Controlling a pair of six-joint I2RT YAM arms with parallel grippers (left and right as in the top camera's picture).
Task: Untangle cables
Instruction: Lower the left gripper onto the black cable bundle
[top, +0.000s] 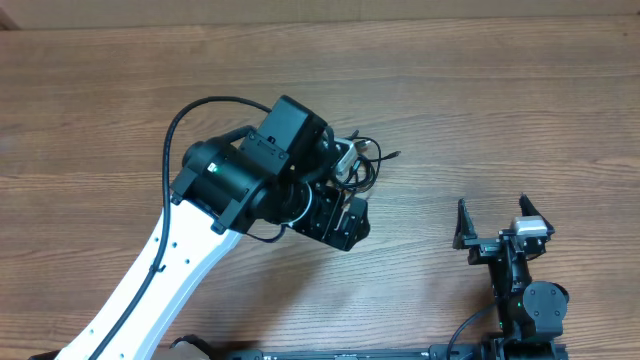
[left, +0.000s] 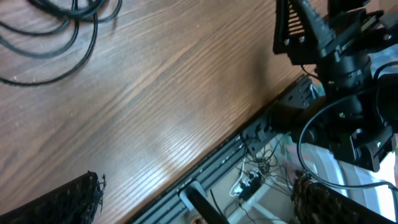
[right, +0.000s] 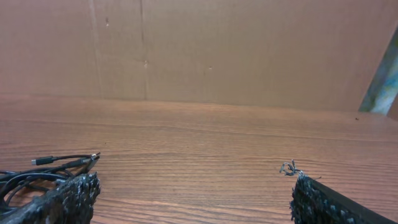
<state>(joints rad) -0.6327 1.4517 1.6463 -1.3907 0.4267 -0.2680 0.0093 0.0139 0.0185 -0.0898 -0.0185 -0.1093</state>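
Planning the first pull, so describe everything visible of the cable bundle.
The cables are thin black cords, rubbery-looking, tangled into loose overlapping loops that lie flat on the wooden table. One small plug end pokes out at the bundle's edge, toward image right in the overhead view. The left arm overhangs the bundle and hides part of it from above. Nothing is seen gripping the cords, and only the table visibly touches them.

Two hands (top: 348, 188) (top: 496, 216) — one cable tangle (top: 364, 163) (black)

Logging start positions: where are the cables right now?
Overhead, the cables lie bunched near centre, poking out from under the left arm's wrist, well left of the right gripper.
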